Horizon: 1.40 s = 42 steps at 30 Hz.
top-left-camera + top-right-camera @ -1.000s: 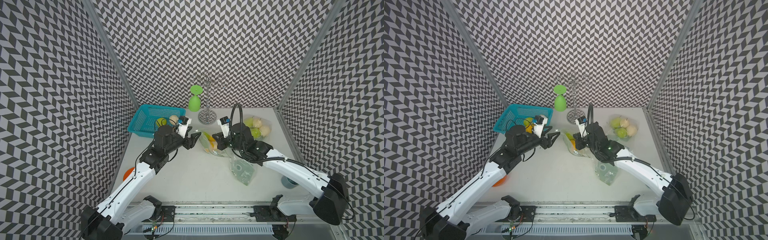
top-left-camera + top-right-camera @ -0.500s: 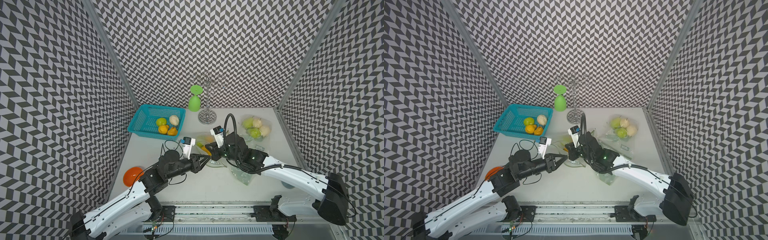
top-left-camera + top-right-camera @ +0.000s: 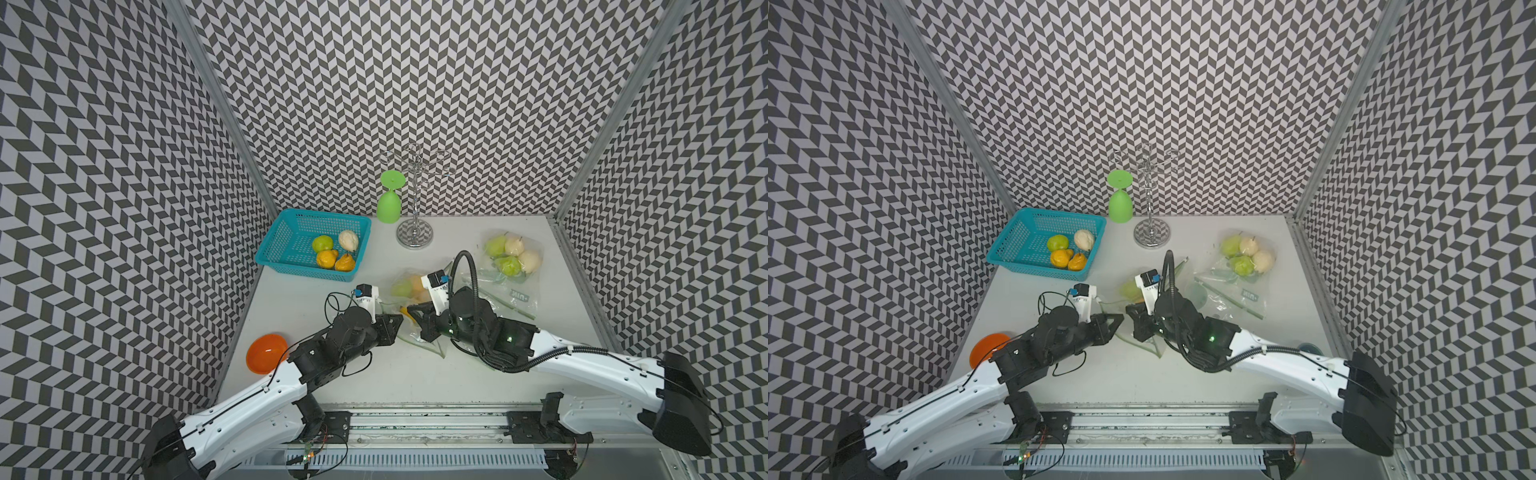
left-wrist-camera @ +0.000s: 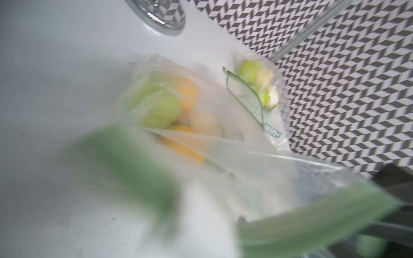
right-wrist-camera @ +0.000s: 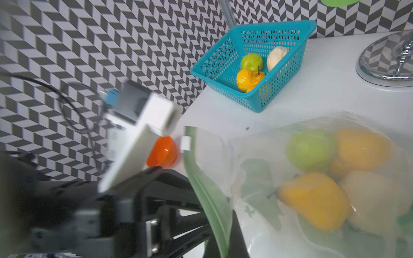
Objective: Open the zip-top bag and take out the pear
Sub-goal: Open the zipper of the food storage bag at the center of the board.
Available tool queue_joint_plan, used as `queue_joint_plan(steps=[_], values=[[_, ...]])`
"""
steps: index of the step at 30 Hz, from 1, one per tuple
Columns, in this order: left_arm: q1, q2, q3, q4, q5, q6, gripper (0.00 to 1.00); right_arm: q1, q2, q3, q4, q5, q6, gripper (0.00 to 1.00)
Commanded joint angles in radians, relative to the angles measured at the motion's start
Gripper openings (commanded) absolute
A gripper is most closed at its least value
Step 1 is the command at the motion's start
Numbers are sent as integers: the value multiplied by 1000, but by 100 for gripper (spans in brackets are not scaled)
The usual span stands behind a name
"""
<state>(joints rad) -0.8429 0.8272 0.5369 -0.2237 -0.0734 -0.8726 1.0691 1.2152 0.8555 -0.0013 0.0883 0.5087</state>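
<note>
Right wrist — left pincer [image 5: 201, 212] at bag [image 5: 252, 178] edge.

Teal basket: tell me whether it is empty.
No, the teal basket holds four pieces of fruit, plainly seen in a top view.

A teal basket [image 3: 277, 237] of fruit [image 3: 326, 258] is set beyond the left end effector [image 3: 400, 322]; an orange bowl [image 3: 266, 353] is seen nearer us, at the desk [image 3: 395, 384] edge.

We see the left tool [image 3: 1117, 322] and right tool [image 3: 1133, 321] nearly tip to tip, the zip-top bag [image 3: 1128, 291] between and just beyond them.
</note>
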Motion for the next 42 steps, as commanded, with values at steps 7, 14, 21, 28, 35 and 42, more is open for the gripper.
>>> queue_joint_plan(steps=[7,14,21,28,35,42], values=[[246,-67,-111,-99,-14,53,21,138,-49,-78,262,230,94,0],[307,-97,19,-185,56,99,26,178,80,-8,243,169,106,0],[193,-202,53,-201,157,10,30,180,100,11,224,173,115,0],[36,-194,86,-220,134,-64,23,181,125,40,194,179,113,0],[-2,-106,2,-127,182,-78,16,180,117,27,214,181,136,0],[66,37,-95,50,138,-60,15,180,100,11,213,138,208,0]])
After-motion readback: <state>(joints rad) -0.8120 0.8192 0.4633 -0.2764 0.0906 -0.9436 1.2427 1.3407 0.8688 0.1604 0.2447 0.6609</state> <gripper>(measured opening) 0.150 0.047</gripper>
